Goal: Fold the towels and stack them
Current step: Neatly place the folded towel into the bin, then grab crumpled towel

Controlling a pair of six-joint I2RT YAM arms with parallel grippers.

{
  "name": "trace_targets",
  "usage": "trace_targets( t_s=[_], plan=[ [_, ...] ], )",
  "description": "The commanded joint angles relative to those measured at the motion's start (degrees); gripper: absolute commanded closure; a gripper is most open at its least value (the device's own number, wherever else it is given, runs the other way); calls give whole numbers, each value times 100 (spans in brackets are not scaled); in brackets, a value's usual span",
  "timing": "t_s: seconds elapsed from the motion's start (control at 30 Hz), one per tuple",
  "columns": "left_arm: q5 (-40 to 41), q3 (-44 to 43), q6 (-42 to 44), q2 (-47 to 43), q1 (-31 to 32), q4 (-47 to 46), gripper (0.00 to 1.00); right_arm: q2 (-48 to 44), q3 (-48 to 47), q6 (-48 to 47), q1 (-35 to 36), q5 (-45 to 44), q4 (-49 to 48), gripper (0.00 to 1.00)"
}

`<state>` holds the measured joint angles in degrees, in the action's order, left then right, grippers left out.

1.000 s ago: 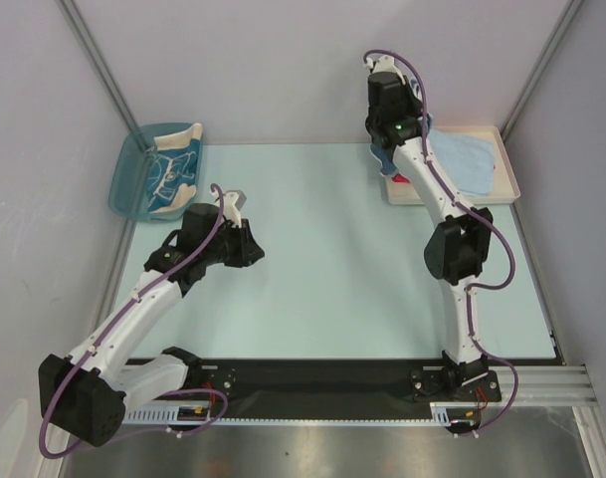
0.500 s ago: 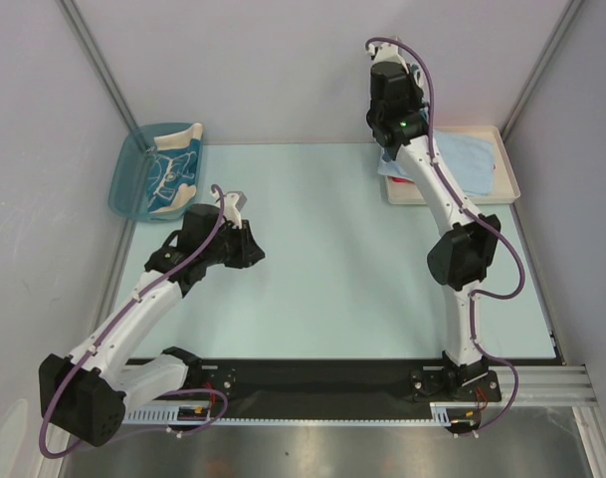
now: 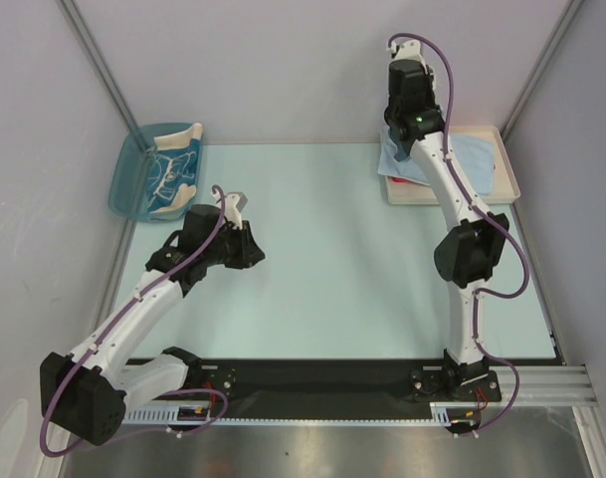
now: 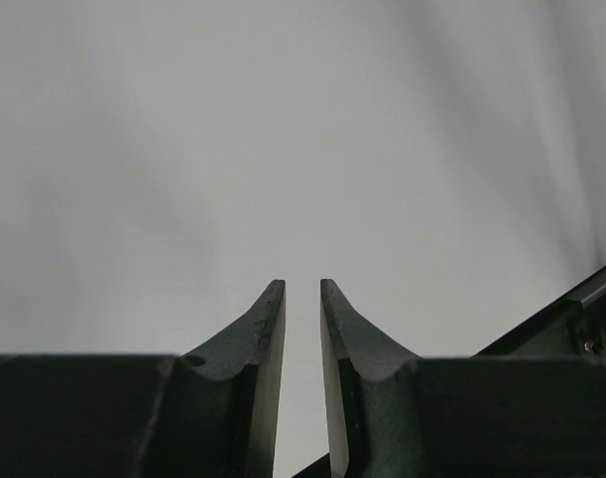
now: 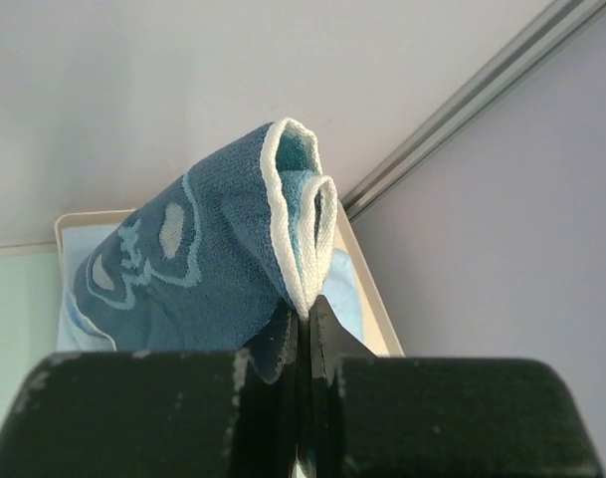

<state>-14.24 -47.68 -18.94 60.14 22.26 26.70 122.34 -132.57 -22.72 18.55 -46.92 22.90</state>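
The right tool (image 5: 304, 304) is pinched tight on the white-hemmed edge of the dark-blue towel (image 5: 203, 259), so the cloth hangs doubled over the fingertips, printed side out. It is lifted over the tray (image 3: 509, 164) at the far right corner of the worktop (image 3: 342, 259), probably to lay it on the stack there. The grip on the hem looks chosen to keep the fold together.

The left tool (image 4: 303, 289) hovers over bare worktop, its jaws a narrow slit apart with nothing between them. It seems parked clear of the right arm's path.

I count four towels:
- the dark-blue one, held;
- a light-blue towel (image 3: 477, 159) in the tray;
- a red towel (image 3: 407, 182) showing as a sliver beneath;
- a beige-edged blue towel (image 3: 178, 164) waiting in the bin (image 3: 123, 184) at far left.

There is one tray and one bin.
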Motion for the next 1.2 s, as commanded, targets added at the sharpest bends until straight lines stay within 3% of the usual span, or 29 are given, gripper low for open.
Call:
trace_targets(
  t_s=[0.0,0.23,0.33,0.37,0.57,0.73,0.87,0.97,1.17],
  plan=[
    [-132,-13,127,33,6,-165,75,-88,-103,496,-237,358,153,100],
    [-176,-13,119,121,-2,-174,74,96,478,1664,-1106,1621,338,100],
    [-149,-4,119,138,-2,-182,75,386,653,2192,-1590,2105,382,84],
    [-149,-4,119,156,6,-183,75,517,697,2428,-1817,2212,400,68],
    [-176,-4,66,253,6,-217,74,703,838,3335,-2557,3206,575,23],
    [-62,-13,-4,279,-2,-244,74,362,803,3537,-2593,3302,699,7],
    [79,-153,-75,270,-2,-218,73,-113,829,3879,-2575,3645,970,3],
    [106,-329,-198,331,-20,-226,72,-807,1522,4100,-2409,4040,701,0],
    [386,-794,-400,481,-90,-183,71,-2536,3868,4600,-1708,4480,-230,0]
  ],
)
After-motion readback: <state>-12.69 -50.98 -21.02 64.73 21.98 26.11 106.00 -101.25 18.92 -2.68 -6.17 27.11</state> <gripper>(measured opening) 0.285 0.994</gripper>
